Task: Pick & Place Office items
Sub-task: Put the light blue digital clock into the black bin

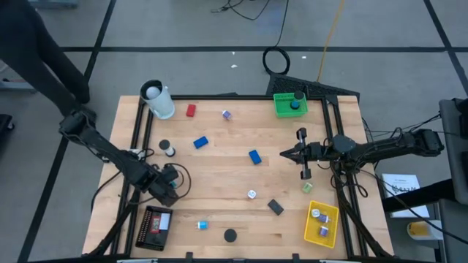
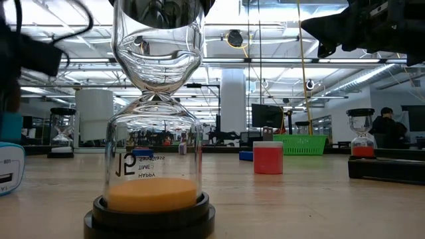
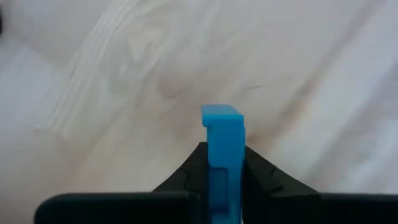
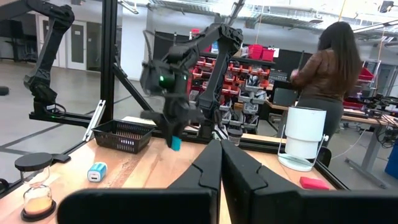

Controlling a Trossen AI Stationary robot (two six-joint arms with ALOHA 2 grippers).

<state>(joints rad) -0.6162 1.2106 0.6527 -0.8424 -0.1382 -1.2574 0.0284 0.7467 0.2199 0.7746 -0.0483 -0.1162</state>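
Fingers of the left gripper (image 3: pixel 222 180) are clamping a blue block (image 3: pixel 222 146) above the bench (image 1: pixel 219 183), seemingly bound for the black mesh tray (image 1: pixel 155 226). Right gripper (image 4: pixel 220 163) is waiting shut over mid-bench.

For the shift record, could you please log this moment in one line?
left tool: shut on blue block, above table | right tool: shut, empty, waiting

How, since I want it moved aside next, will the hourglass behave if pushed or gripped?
The hourglass stands tall with a pinched waist on a small round base, so a push up high would probably tip it. A nudge at the base seems safer. Its clear glass looks fragile and likely slippery. The sand lies in the lower bulb, which should steady it somewhat.
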